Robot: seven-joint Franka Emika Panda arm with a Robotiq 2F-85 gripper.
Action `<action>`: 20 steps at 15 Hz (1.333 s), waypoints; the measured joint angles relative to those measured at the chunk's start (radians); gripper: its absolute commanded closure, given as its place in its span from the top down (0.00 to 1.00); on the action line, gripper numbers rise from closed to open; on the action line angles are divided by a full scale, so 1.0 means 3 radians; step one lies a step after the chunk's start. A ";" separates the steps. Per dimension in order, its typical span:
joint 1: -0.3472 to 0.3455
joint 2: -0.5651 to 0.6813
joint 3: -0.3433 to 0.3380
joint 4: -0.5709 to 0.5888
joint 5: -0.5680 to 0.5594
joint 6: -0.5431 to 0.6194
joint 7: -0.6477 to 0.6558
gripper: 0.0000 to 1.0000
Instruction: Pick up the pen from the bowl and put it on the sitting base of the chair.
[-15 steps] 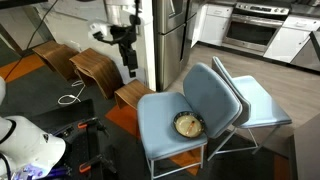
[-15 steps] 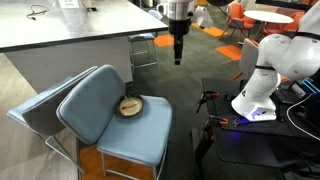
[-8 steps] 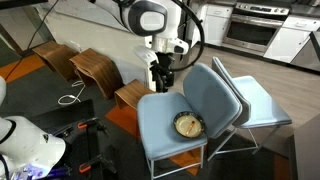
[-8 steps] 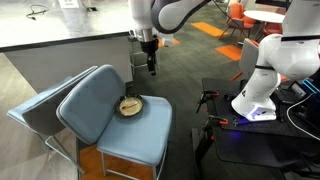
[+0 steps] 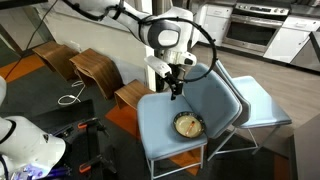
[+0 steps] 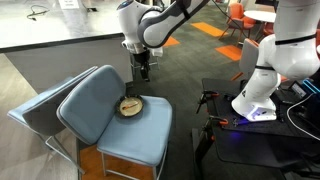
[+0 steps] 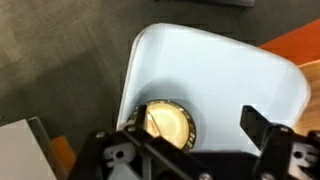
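Pen (image 6: 132,99): a thin orange-red line across the middle of the small round tan-brown speckled bowl (image 6: 129,106), left of centre in an exterior view. In the wrist view it shows as a light diagonal line inside the bowl. The bowl (image 5: 187,125) sits on the flat seat of the light blue-grey chair (image 5: 160,128), toward the curved backrest, lower centre of frame.

The black Robotiq gripper (image 6: 143,72) hovers above the bowl, well apart from it, pointing down. In the wrist view its fingers (image 7: 265,130) are spread wide with nothing between them. The bowl (image 7: 165,125) shows at lower centre, nearer the finger at frame left than the middle of the gap.

Risks, as I judge them:
- The bowl is off-centre to the gap — a straight descent could land a finger on the rim and tip or shove it.
- The pen lies low and thin. A shallow close misses it; a deep one jams fingertips into the bowl.
- The backrest is close behind — the wrist may clip it.
- The bowl looks light and may lift with the pen.
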 measured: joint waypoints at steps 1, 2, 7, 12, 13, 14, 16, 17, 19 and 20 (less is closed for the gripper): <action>0.0000 -0.0008 0.0000 0.0000 0.0000 0.0000 0.0000 1.00; 0.0000 -0.0012 0.0000 -0.0002 0.0000 0.0000 0.0000 1.00; 0.0000 -0.0010 0.0000 -0.0004 0.0000 0.0000 0.0000 1.00; -0.0011 0.0269 -0.0002 0.0115 -0.0057 0.0420 -0.0115 1.00; -0.0017 0.0405 -0.0005 0.0182 -0.0110 0.0577 -0.0175 1.00; -0.0019 0.0560 -0.0016 0.0264 -0.0154 0.0705 -0.0219 1.00; -0.0042 0.0906 -0.0024 0.0468 -0.0178 0.0919 -0.0406 1.00; -0.0060 0.1083 -0.0025 0.0591 -0.0191 0.0967 -0.0499 1.00; -0.0100 0.1429 -0.0027 0.0879 -0.0199 0.0981 -0.0657 1.00; -0.0121 0.1601 -0.0028 0.1038 -0.0201 0.0980 -0.0724 1.00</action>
